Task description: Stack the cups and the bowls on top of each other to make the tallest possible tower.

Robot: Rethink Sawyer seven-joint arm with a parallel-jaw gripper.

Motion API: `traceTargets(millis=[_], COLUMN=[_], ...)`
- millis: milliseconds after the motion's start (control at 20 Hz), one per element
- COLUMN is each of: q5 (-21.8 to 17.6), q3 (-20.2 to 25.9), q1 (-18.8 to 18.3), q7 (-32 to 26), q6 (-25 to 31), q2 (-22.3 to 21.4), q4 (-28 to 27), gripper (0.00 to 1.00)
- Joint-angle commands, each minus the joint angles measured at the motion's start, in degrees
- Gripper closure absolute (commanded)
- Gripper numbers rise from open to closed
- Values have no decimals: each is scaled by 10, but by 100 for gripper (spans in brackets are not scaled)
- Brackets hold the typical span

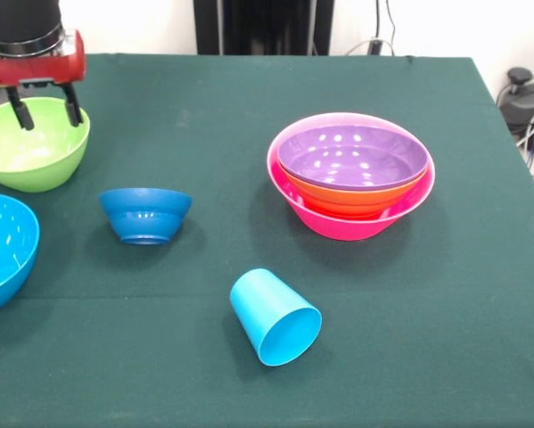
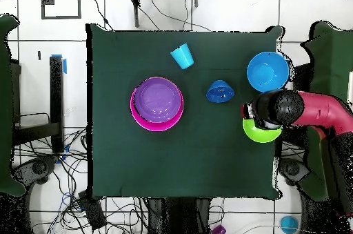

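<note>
Green cloth covered the table (image 1: 445, 357). My gripper (image 1: 45, 109) hung spread over the glossy lime green plastic bowl (image 1: 26, 156); well apart stood the tower (image 1: 350, 174), purple in orange in pink.

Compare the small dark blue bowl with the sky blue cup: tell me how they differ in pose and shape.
The small dark blue bowl is tipped over, base toward the front camera; the sky blue cup lies on its side, mouth toward the front camera. The bowl is wide and shallow with a stepped wall; the cup is narrower and tapered. The bowl's blue is darker. Both sit alone on the green cloth, untouched by the gripper.
</note>
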Motion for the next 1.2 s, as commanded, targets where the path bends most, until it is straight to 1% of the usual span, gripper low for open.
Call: traceTargets(millis=[50,350,500,700,800,1050,1200], q5=[-30,-14,-14,-24,-26,-40,-41], q3=[6,11,12,12,12,8,8], q1=[25,24,26,24,22,30,34], q7=[-107,-104,-110,-114,-116,-98,-95], q6=[-22,-5,1,-15,-18,-47,-48], q2=[-8,-16,-8,10,12,40,41], q4=[49,59,50,43,42,38,38], gripper=[0,0,0,0,0,0,0])
